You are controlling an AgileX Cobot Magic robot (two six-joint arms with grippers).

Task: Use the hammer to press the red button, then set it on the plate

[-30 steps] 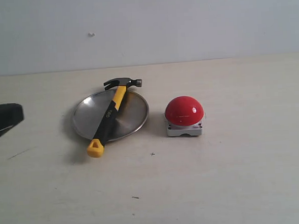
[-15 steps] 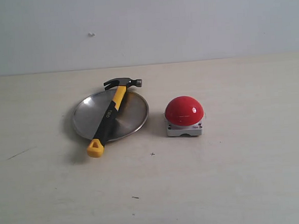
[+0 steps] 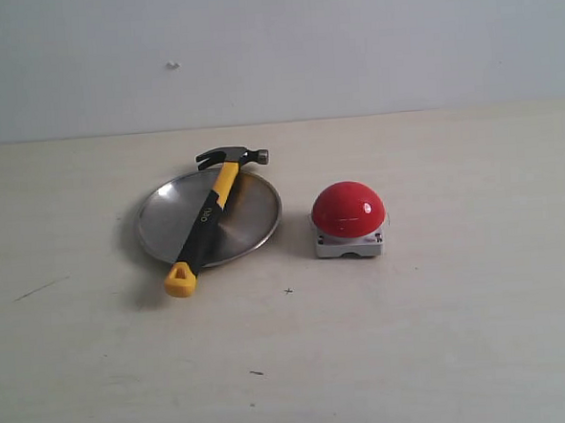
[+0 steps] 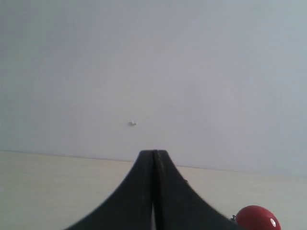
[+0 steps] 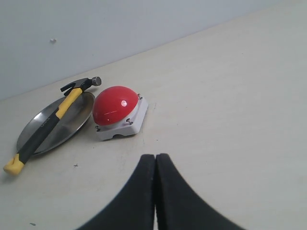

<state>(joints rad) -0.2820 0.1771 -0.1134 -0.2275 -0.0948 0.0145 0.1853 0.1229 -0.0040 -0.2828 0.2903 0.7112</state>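
The hammer (image 3: 209,214) lies across the plate (image 3: 249,218), its dark head past the far rim and its yellow looped end off the near rim on the table. Right of the plate stands the red button (image 3: 348,208) on its grey base. Neither gripper shows in the exterior view. The right wrist view shows the hammer (image 5: 48,123), the plate (image 5: 72,125) and the button (image 5: 114,105), well away from my right gripper (image 5: 155,156), which is shut and empty. My left gripper (image 4: 154,152) is shut and empty too, with the button (image 4: 254,218) just showing at the edge.
The pale table (image 3: 444,336) runs back to a plain grey wall (image 3: 349,44). A few small dark specks (image 3: 256,372) mark the table surface near the front.
A dark part of the left arm at the exterior view's left edge one second ago has left that view. The hammer, plate and button have not moved.
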